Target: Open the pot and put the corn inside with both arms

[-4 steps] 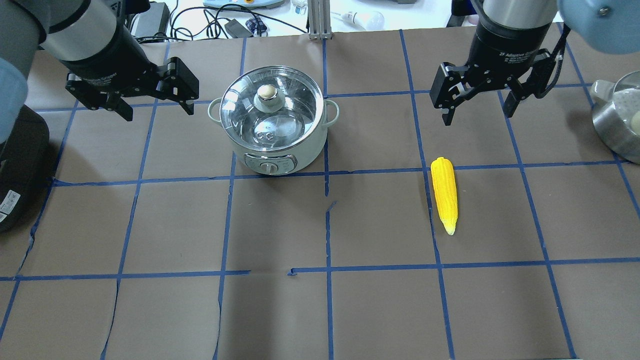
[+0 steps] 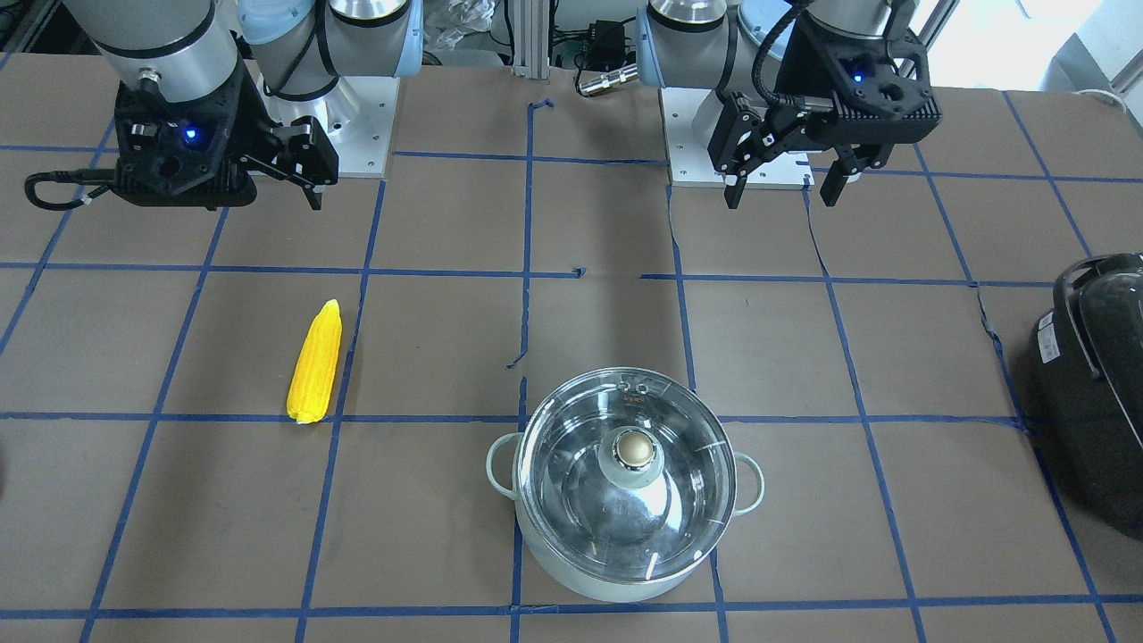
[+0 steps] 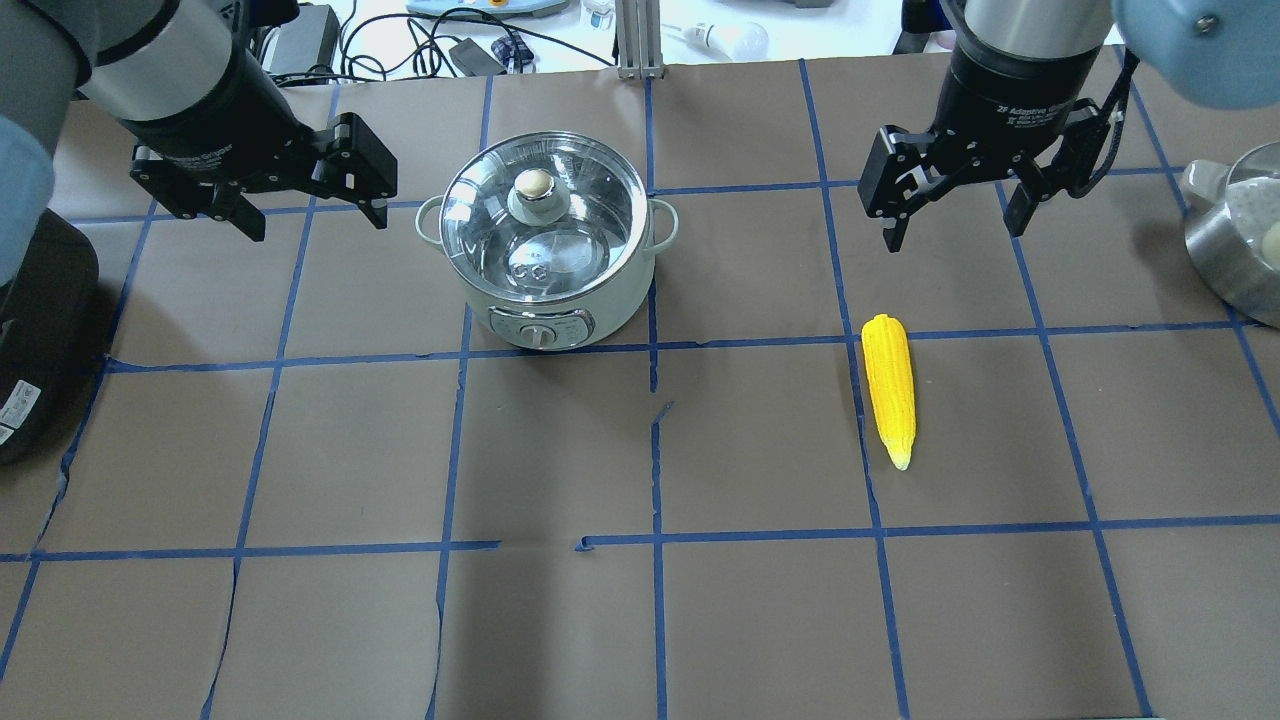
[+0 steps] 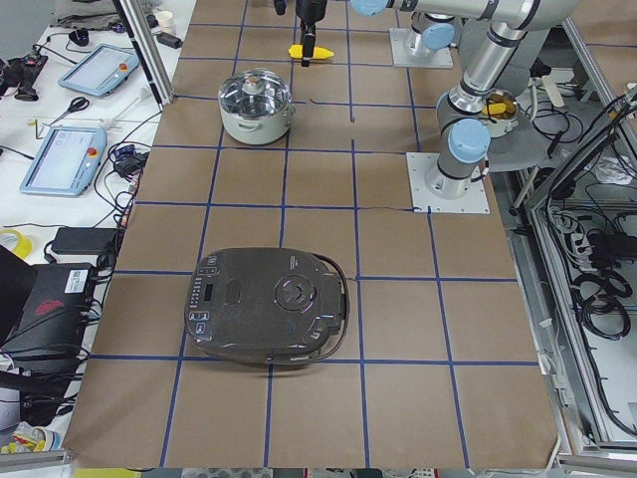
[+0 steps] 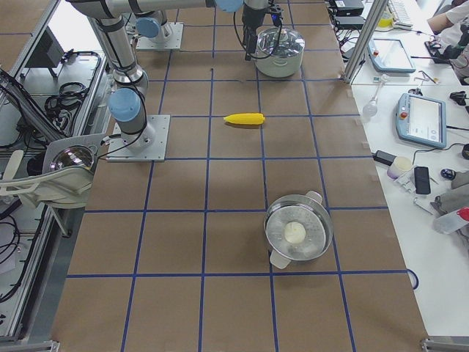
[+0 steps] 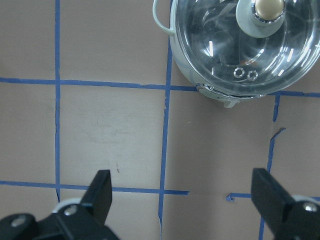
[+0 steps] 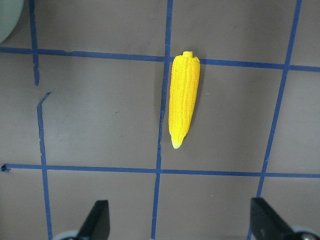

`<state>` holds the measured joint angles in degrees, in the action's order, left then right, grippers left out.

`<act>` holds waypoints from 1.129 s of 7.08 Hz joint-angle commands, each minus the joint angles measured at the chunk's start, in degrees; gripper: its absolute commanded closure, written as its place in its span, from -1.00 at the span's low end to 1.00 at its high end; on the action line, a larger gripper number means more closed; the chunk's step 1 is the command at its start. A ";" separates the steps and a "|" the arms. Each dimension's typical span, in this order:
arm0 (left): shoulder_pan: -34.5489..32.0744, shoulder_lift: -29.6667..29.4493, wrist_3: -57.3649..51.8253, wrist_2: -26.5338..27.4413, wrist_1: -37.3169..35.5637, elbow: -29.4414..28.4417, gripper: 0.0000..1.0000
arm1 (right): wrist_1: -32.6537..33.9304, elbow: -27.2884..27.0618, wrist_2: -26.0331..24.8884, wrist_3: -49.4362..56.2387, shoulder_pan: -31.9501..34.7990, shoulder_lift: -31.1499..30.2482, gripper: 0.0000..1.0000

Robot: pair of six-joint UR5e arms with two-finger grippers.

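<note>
Overhead exterior: pot (image 3: 545, 262) sits on the tabletop (image 3: 700, 610) left of centre, on the far side from the robot. Its glass lid (image 3: 590, 215) is on, with the brass knob (image 3: 533, 184) centred. The front control dial (image 3: 541, 335) faces the robot; markings around it are too small to read.

Corn (image 3: 889, 390) lies flat in the right half, well apart from the pot. It is just beside a blue tape line (image 3: 868, 470), parallel to it, with the tapered tip toward the robot. Nothing touches it.

Left gripper (image 3: 318, 228): jaws spread wide and empty, hanging beside the pot's left loop handle (image 3: 428, 220), clear of it. The left wrist view puts the pot at the top edge, ahead of both fingertips (image 6: 101, 191).

Right gripper (image 3: 954, 238): jaws spread wide and empty, beyond the corn's thick end and apart from it. The right wrist view shows the corn centred ahead of the jaws. The collar print reads "2F Adaptive"; the rest is not legible.

Outward: the black appliance (image 3: 40, 330) is at the left edge, and its white sticker (image 3: 18, 400) is unreadable. A steel pan (image 3: 1235, 255) sits at the right edge. A blue tape grid covers the brown tabletop.
</note>
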<state>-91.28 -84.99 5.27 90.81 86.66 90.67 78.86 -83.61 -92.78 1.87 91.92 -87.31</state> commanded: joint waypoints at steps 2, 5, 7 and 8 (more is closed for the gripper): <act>0.05 0.09 0.00 0.16 0.00 0.03 -1.00 | 0.24 -0.06 0.32 -0.81 0.01 0.21 -1.00; 0.49 -0.17 0.00 -0.11 0.00 -0.06 -1.00 | 2.61 -0.06 -1.33 -0.99 -0.25 0.22 -1.00; 0.49 -0.18 0.00 0.06 1.92 -0.41 -1.00 | 4.73 -0.23 -1.35 -1.96 -0.34 0.65 -1.00; 0.49 -0.26 0.00 -0.19 1.93 -0.41 -1.00 | 6.73 -0.84 -1.35 -3.09 -0.34 0.92 -1.00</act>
<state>-90.78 -85.20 5.27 90.70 88.08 90.36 83.81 -83.93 -94.08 -0.22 91.61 -86.70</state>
